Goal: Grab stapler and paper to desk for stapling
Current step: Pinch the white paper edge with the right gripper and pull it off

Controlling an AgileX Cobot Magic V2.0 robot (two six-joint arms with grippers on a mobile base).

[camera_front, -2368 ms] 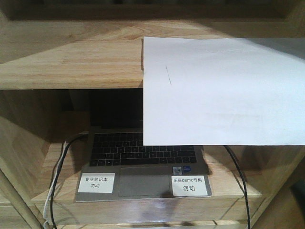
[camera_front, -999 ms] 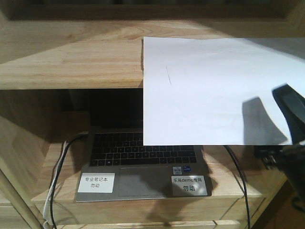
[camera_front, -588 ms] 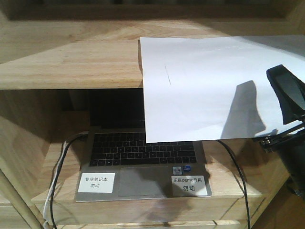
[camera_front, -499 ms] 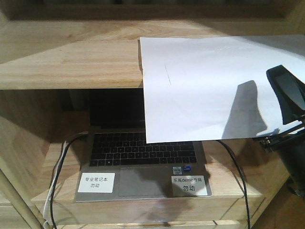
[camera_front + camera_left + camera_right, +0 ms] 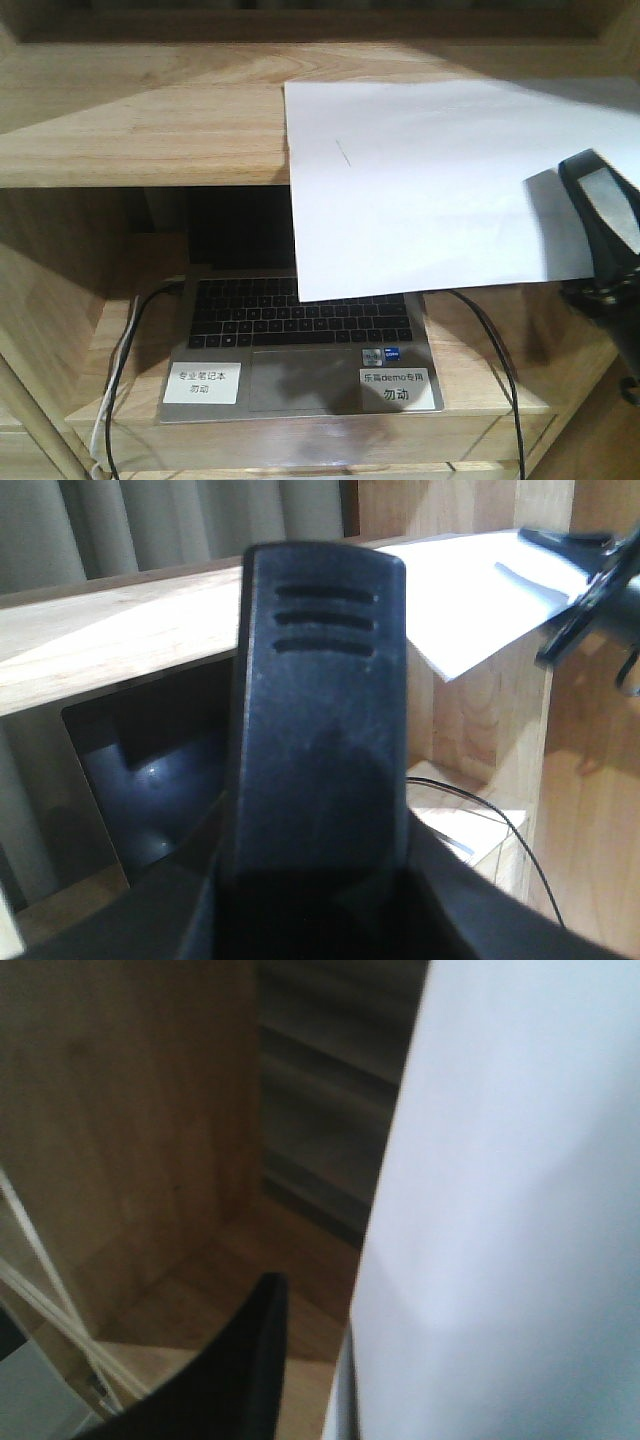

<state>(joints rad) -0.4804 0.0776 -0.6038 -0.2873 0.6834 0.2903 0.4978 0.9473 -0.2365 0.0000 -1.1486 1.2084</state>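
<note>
The white paper (image 5: 430, 180) lies on the upper shelf board, its front half hanging over the edge. My right gripper (image 5: 585, 200) is at the sheet's right edge, one black finger (image 5: 600, 210) lying over it. In the right wrist view the paper (image 5: 500, 1210) hides the other finger, and a gap shows between the visible finger (image 5: 245, 1360) and the sheet. The black stapler (image 5: 320, 680) stands upright in the left wrist view, ridged end up, with my left gripper (image 5: 315, 870) shut on it. The desk is out of view.
The wooden shelf unit (image 5: 140, 130) fills the front view. An open laptop (image 5: 300, 320) with two white labels sits on the lower shelf under the overhanging sheet. Cables (image 5: 120, 380) run down its left side and one cable (image 5: 500, 370) down its right.
My right gripper came in from the right and now sits over the paper's right edge. The sheet slid slightly left and turned, its lower right corner lifting.
</note>
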